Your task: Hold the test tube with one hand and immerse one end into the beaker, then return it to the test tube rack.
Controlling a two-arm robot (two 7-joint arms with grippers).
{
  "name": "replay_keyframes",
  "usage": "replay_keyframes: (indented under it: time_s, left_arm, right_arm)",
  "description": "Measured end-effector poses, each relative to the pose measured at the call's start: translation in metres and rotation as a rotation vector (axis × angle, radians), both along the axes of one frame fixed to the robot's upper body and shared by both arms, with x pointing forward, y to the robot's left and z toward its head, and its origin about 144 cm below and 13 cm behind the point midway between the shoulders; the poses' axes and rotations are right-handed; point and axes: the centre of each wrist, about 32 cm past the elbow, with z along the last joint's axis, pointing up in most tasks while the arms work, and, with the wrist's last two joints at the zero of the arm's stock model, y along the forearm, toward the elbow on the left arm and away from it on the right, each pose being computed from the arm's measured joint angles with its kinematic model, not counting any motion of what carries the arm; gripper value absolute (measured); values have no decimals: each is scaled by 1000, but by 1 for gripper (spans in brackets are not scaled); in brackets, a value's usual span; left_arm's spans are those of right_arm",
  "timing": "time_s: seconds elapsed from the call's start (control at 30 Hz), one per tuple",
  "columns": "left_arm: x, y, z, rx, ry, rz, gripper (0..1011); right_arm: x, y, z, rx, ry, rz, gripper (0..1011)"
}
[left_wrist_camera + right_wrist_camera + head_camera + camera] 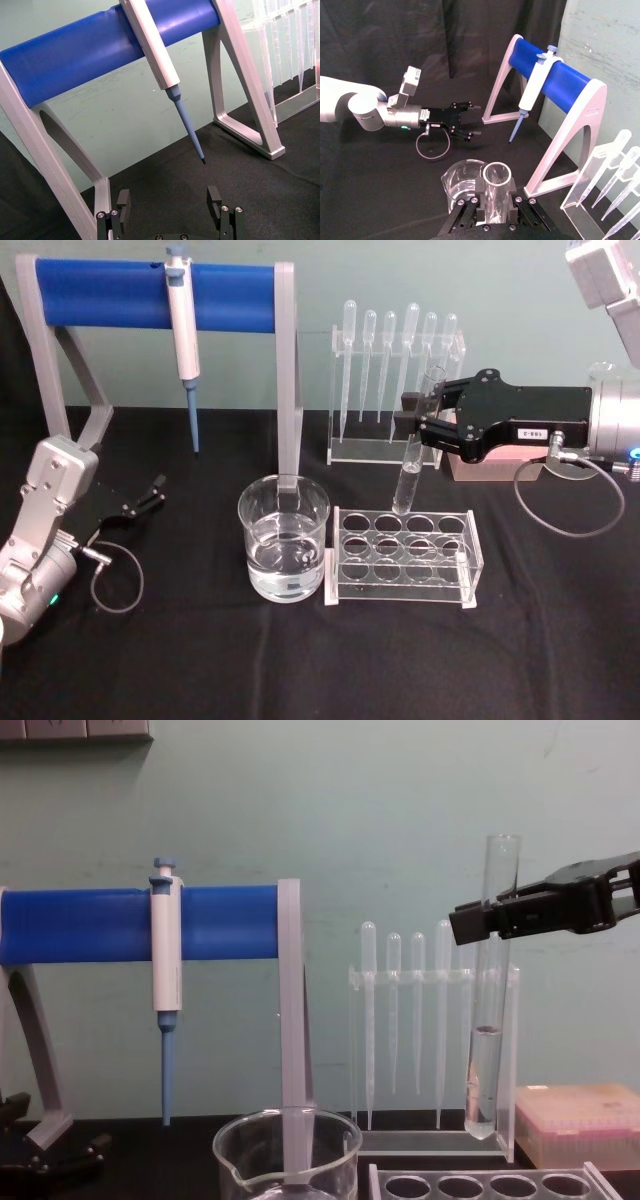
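1. The test tube (pixel 408 480) hangs in the air above the back row of the rack (pixel 400 590), clear of it. The beaker (pixel 284 540) stands just beside the rack, on the robot's left.
2. Its long axis is close to vertical with a slight lean. The round bottom points down and the open rim up, and a little liquid sits in the bottom.
3. The right gripper (pixel 420 423) has its fingers closed on the tube's upper part, below the rim.
4. Risk: smooth glass held high up. I judge a sharp move could swing it or let it slide.
5. Risk: a low sideways move could catch the bottom on the rack top or the beaker rim.
6. Risk: the pipette stand (pixel 395 390) behind could be knocked.
7. The left gripper (pixel 150 495) is held low above the worktop (pixel 200 660), well apart from the tube, with its fingers spread and empty.
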Motion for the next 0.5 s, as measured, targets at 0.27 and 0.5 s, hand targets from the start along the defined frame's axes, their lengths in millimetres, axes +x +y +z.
replay_keyframes:
  time_s: [0.27, 0.5]
  left_arm:
    - [0, 0, 0, 0, 0, 0, 1000]
    - [0, 0, 0, 0, 0, 0, 1000]
  right_arm:
    - [0, 0, 0, 0, 0, 0, 238]
    - [0, 0, 0, 0, 0, 0, 238]
